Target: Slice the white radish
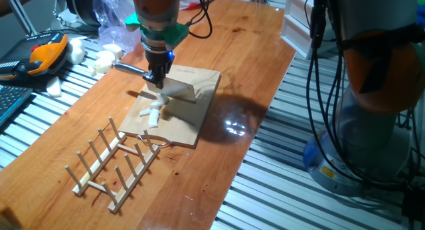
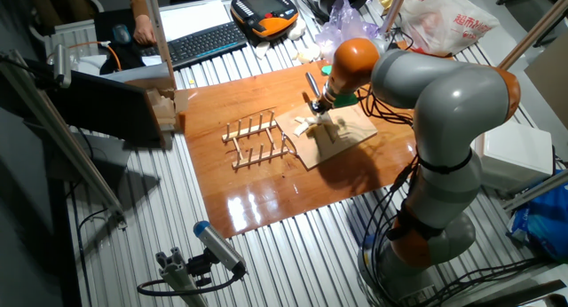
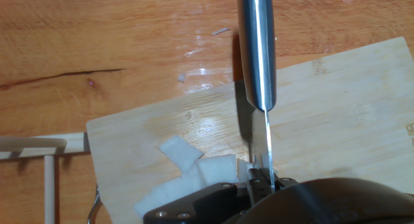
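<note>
Wooden board (image 1: 179,110) carries the white radish (image 1: 153,113) pieces below our gripper (image 1: 157,78), which points down, jaws pinching the knife (image 1: 174,88). Opposite, the arm (image 2: 435,103) arches over. Hand view alone shows the blade (image 3: 257,56) edge-on (slices beside it).

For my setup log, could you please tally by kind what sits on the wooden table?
Cutting board: 1
Wooden rack: 1
Knife, in the gripper: 1
White radish, a pile of cut pieces, number unclear: 1
Total: 4
</note>
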You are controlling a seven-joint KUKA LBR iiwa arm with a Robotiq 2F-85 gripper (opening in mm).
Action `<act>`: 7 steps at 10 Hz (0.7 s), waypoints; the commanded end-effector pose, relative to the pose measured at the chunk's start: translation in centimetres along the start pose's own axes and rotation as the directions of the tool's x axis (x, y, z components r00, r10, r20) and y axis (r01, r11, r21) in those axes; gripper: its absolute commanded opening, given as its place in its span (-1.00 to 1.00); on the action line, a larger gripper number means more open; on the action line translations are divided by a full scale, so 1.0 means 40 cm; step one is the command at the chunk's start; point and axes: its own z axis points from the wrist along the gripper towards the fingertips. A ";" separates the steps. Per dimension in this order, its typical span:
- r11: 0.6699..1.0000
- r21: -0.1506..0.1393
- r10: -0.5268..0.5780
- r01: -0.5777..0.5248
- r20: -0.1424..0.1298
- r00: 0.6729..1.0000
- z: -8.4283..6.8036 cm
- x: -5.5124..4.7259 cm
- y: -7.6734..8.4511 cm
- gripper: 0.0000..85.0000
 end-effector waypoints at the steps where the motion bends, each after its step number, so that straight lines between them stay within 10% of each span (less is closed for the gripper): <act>1: 1.000 0.000 0.000 0.000 0.000 1.000 0.001 0.000 0.001 -1.00; 7: 1.000 0.002 0.001 -0.001 0.034 0.999 0.034 0.007 0.001 -1.00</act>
